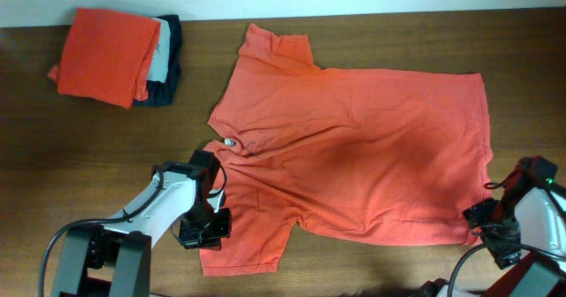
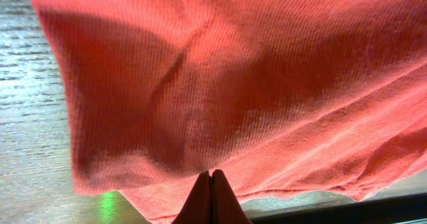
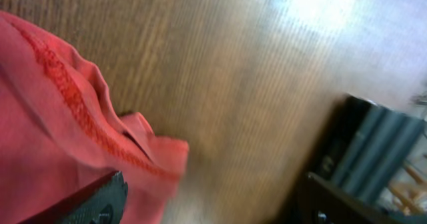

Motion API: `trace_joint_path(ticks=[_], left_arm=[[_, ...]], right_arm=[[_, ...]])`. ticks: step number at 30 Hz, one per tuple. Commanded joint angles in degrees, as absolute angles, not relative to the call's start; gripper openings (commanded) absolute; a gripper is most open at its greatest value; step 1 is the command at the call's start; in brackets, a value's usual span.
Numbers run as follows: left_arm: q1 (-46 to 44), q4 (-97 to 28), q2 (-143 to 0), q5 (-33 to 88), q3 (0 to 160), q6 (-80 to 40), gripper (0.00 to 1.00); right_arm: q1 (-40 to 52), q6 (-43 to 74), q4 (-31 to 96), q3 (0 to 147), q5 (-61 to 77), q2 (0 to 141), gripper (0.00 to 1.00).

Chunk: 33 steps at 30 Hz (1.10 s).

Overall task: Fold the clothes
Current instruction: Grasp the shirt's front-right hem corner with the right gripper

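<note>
Left gripper point(image 2: 212, 183) pinches the T-shirt point(image 2: 233, 84); right gripper point(image 3: 217, 196) spread at hem.

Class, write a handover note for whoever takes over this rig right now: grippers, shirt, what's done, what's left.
Left gripper: shut on the T-shirt, pinching the sleeve nearest the arms.
Right gripper: open beside the hem corner, holding nothing.
T-shirt: spread across the table, plain face up.
Done: laid out; no fold visible.
Left: every fold, then probably onto the folded stack.
</note>
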<state>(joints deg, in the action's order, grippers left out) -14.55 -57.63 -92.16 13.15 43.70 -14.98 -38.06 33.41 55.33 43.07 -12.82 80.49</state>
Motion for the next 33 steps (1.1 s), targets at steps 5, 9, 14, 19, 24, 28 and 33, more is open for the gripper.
trace_joint_path(ticks=[5, 9, 14, 19, 24, 28, 33], left_arm=[[-14.46, -57.43, -92.14, 14.17, 43.42, -13.37, 0.01], [-14.46, -57.36, -92.14, 14.17, 43.42, -13.39, 0.01], [-14.46, -56.77, -92.14, 14.17, 43.42, -13.39, 0.01], [-14.46, -56.86, -92.14, 14.15, 43.42, -13.39, 0.01], [-14.46, -56.82, -92.14, 14.15, 43.42, -13.39, 0.01], [-14.46, -56.84, -92.14, 14.15, 43.42, -13.41, 0.01], [-14.46, -56.82, -92.14, 14.15, 43.42, -13.41, 0.01]], right_arm=[[-38.33, 25.54, 43.46, 37.17, -10.72, 80.34, 0.87], [-38.33, 23.97, 41.3, 37.19, -10.55, 80.36, 0.83], [-38.35, 22.61, 40.18, 37.19, -10.79, 80.36, 0.56], [-38.35, 22.48, 38.57, 38.02, -11.79, 80.36, 0.09], [-38.35, 22.48, 38.63, 40.8, -12.27, 80.36, 0.04], [-38.35, 21.91, 40.12, 46.0, -11.16, 80.36, 0.04], [-38.33, 18.2, 42.7, 52.99, -8.56, 80.53, 0.04]])
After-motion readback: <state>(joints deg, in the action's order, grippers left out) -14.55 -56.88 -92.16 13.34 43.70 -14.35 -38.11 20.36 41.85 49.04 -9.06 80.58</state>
